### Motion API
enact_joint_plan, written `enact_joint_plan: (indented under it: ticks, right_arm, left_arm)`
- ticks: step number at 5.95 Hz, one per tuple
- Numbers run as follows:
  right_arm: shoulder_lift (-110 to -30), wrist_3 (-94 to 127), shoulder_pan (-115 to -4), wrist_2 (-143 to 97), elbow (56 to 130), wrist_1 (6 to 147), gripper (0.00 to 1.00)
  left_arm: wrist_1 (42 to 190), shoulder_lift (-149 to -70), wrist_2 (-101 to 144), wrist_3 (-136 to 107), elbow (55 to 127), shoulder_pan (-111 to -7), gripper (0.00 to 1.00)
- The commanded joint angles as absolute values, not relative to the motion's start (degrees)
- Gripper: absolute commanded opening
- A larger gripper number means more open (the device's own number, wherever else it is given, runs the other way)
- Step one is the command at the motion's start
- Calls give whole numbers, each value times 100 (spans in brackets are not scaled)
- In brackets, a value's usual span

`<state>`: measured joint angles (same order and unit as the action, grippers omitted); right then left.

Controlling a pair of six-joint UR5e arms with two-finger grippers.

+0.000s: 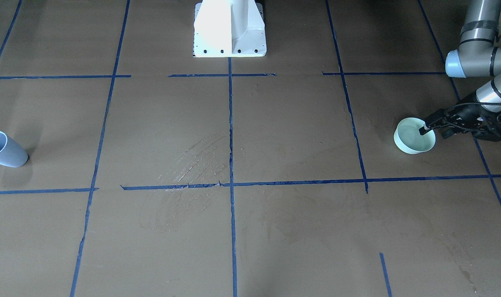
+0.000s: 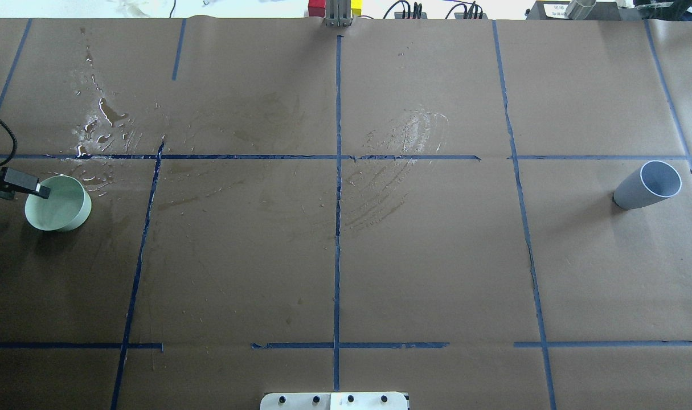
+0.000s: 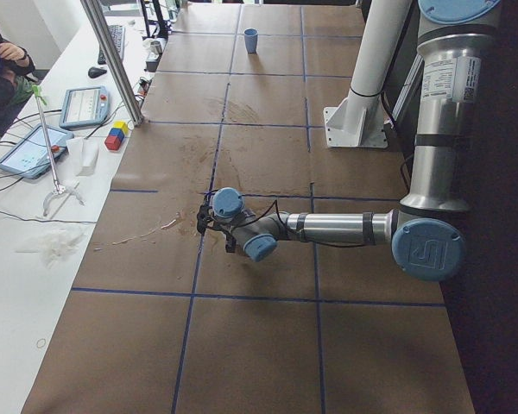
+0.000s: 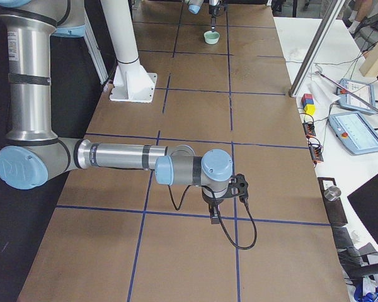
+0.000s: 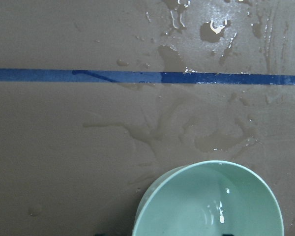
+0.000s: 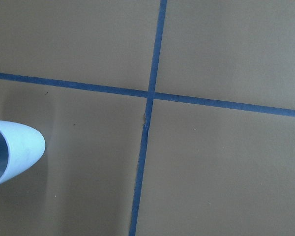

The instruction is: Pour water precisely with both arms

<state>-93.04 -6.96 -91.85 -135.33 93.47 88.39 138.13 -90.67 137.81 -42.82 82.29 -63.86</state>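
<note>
Pale green round bowl (image 1: 406, 148) with a little water inside, sitting at the left end of the brown paper worktop (image 2: 425, 256), beside wet splashes (image 2: 103, 122). Left pincer (image 1: 429, 130) at its rim, one finger dipped in; opening, not squeezing. Pale blue plastic cup (image 2: 630, 196) far off at the right end. Right pincer (image 4: 214, 217) above the worktop; wide open. Leave the bowl down, draw the left pincer away.
</note>
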Motion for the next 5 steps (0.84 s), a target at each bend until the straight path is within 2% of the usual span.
enact_joint_plan:
  ticks: [1,3,5]
  right_arm:
    - [-9308,-677,-9185,-13544,9334,8842,100]
    - [-9334,-677,-9176,-13544,9343,8842,100]
    - [-9325,-659,-9176,-13544,9343,8842,100]
  left_arm:
    - [13041,-9035,13781,-2708,8253,-7053,100]
    - [11530,-9044,13781,-755,8270,-7907,100]
    - [10150,-9044,13781,-100,8707,-8364,100]
